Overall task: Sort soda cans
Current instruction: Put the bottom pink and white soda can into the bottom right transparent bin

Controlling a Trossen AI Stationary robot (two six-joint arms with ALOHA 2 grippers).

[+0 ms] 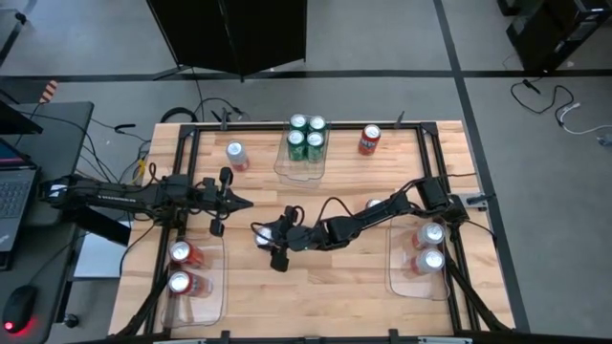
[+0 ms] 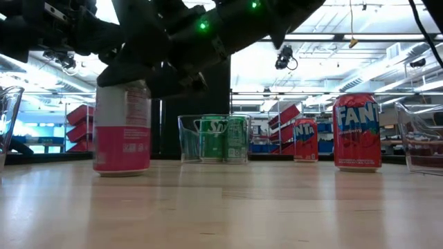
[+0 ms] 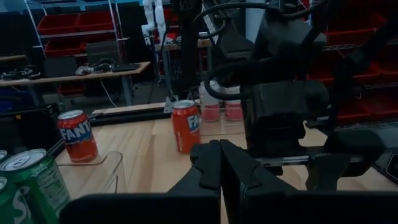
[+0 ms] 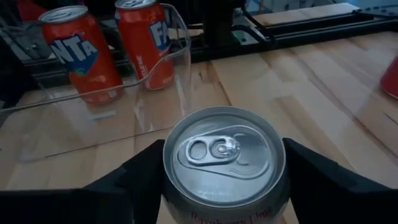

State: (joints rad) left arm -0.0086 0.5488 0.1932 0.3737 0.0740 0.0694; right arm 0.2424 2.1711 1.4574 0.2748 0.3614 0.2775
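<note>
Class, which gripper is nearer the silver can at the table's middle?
Right. The right gripper has its fingers either side of the silver can; the left gripper hangs apart from it.
</note>
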